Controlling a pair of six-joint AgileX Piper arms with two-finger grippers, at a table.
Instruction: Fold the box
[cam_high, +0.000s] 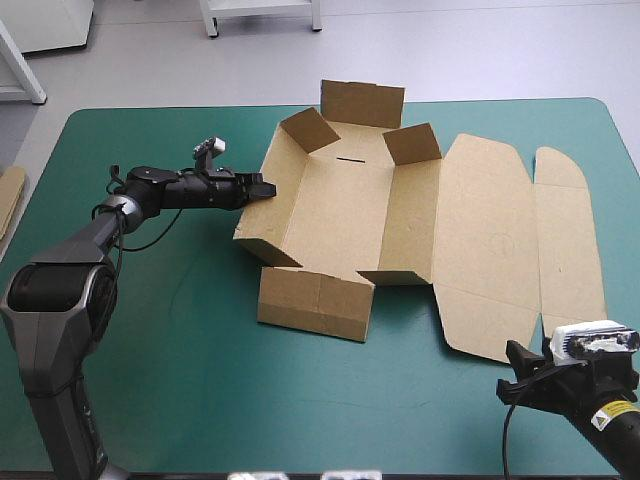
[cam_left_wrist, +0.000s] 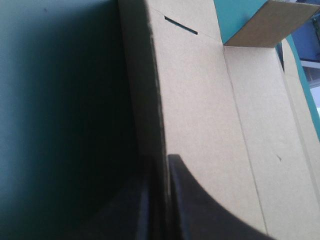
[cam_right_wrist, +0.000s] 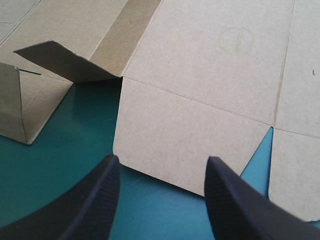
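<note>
**Brown board box, part raised, pinched at one wall**

Brown box (cam_high: 350, 200) at the middle of the teal-green cover (cam_high: 180, 340), base flat, lid panel (cam_high: 490, 240) spread flat toward the table's right edge; left wall (cam_high: 258, 215) upright; two small corner flaps (cam_high: 310, 130) lifted at the far end; near end flap (cam_high: 315, 303) lying outward. Low, from the table's left: left gripper (cam_high: 262, 188), set astride the top edge of that left wall, probably to hold it upright for tucking; black fingers (cam_left_wrist: 190, 200) all but closed, clamped on the board, one inside the tray and one outside. Near the table's near right corner: right gripper (cam_high: 507, 370), aimed at the lid's near flap (cam_right_wrist: 175, 135), seemingly held clear in readiness; fingers (cam_right_wrist: 95, 200) about half open, grasping nothing, tips near the flap's near edge, apparently without contact. Edge of more board (cam_high: 8, 195) at the table's left edge.
</note>
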